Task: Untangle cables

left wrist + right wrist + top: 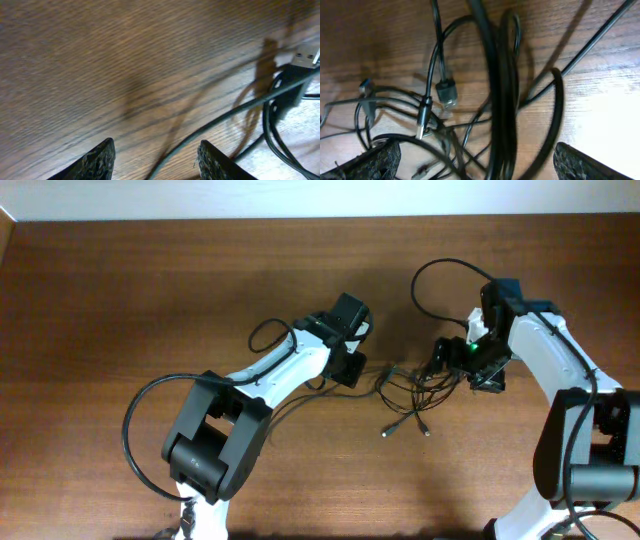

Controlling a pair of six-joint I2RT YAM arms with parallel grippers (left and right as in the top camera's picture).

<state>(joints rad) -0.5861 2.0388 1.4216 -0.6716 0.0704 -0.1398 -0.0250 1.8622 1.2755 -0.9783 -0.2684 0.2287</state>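
The cables point(408, 385) lie as a small tangle of thin black cords on the wooden table between my two grippers, with two plug ends point(385, 432) trailing toward the front. My left gripper point(351, 369) is at the tangle's left edge. In the left wrist view it point(157, 149) is open, with one thin cord point(220, 120) running between its fingers and a USB plug point(304, 58) at the far right. My right gripper point(441, 360) is at the tangle's right side. In the right wrist view it point(475, 152) is wide open over the bundle point(500, 100), where several plugs point(446, 94) show.
Thicker black arm cables loop near the left arm point(265, 335), behind the right arm point(440, 278) and by the left base point(140, 420). The table's back edge point(300, 218) meets a pale wall.
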